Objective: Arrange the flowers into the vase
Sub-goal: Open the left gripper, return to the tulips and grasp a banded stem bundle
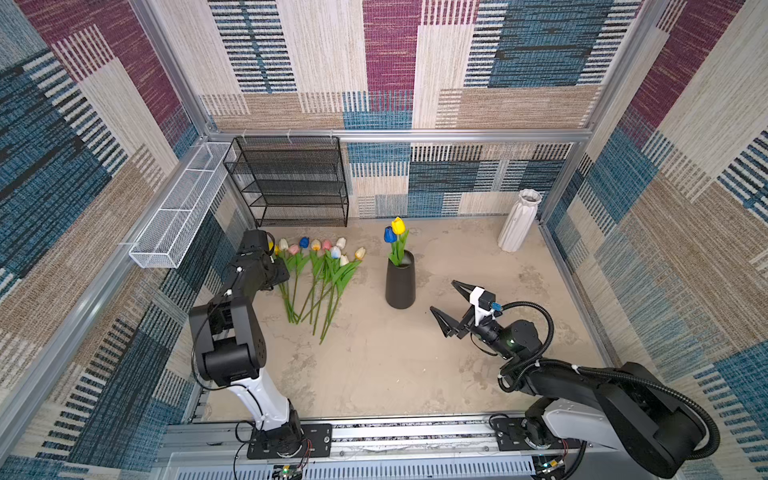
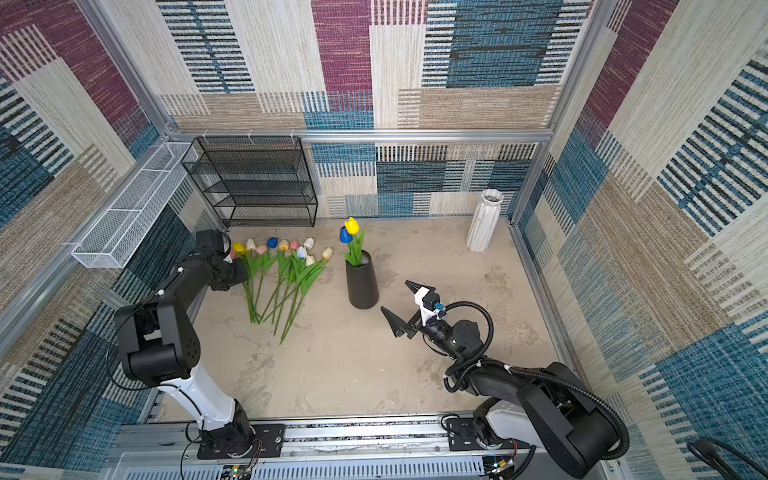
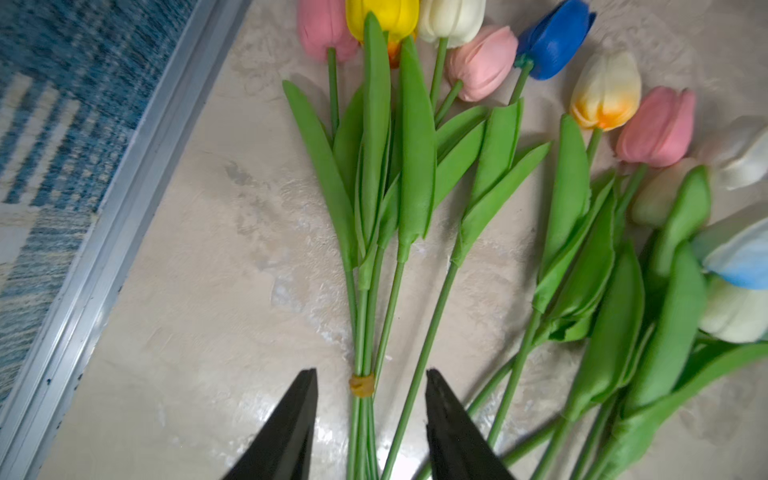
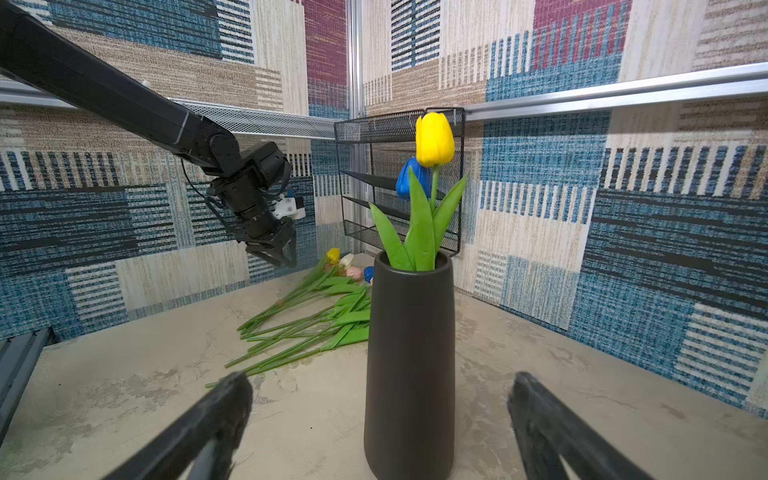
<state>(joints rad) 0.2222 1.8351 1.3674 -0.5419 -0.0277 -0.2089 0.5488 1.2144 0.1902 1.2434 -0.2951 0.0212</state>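
Note:
Several tulips, the flowers [image 1: 320, 274] [image 2: 286, 270], lie on the table left of centre, heads toward the back wall and stems fanned toward the front. The black vase [image 1: 400, 286] [image 2: 362, 282] [image 4: 409, 365] stands upright mid-table and holds a yellow tulip [image 1: 398, 225] and a blue tulip [image 1: 389, 235]. My left gripper [image 3: 371, 374] hangs open over the left bunch, its jaws either side of stems tied with a yellowish band [image 3: 361, 384], not touching them. Open wide, my right gripper [image 1: 442, 295] [image 2: 394, 295] [image 4: 379, 378] faces the vase from the right front, short of it.
A white ribbed vase [image 1: 519, 220] stands in the back right corner. A black mesh shelf [image 1: 291, 183] stands against the back wall and a white wire basket [image 1: 178, 212] hangs on the left rail. An aluminium frame edges the table close to the left bunch [image 3: 124, 208].

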